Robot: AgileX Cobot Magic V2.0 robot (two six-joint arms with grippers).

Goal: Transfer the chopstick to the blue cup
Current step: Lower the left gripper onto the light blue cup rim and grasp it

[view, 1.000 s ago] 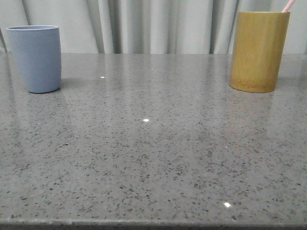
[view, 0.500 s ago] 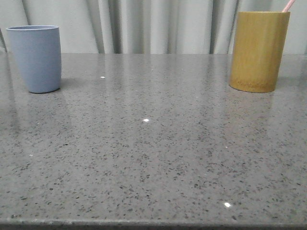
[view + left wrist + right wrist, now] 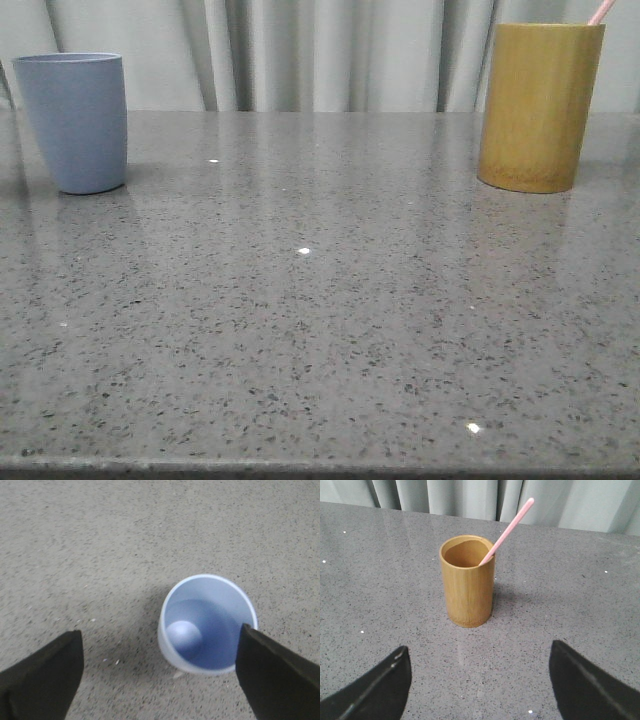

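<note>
nothing has moved on the worktop (image 3: 320,330) since a second ago. my left tool (image 3: 160,675) hangs over the blue cup (image 3: 207,625), fingers apart. my right tool (image 3: 480,690), fingers apart, faces the bamboo cup (image 3: 468,580); the chopstick (image 3: 507,530) leans inside it.

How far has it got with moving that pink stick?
Nothing is moved yet. The thin pale pink chopstick leans in the yellow-brown bamboo cylinder. The right claw faces it, open; the left claw hangs open over the empty matte grey-blue cup. Grasping, carrying and dropping remain.
</note>
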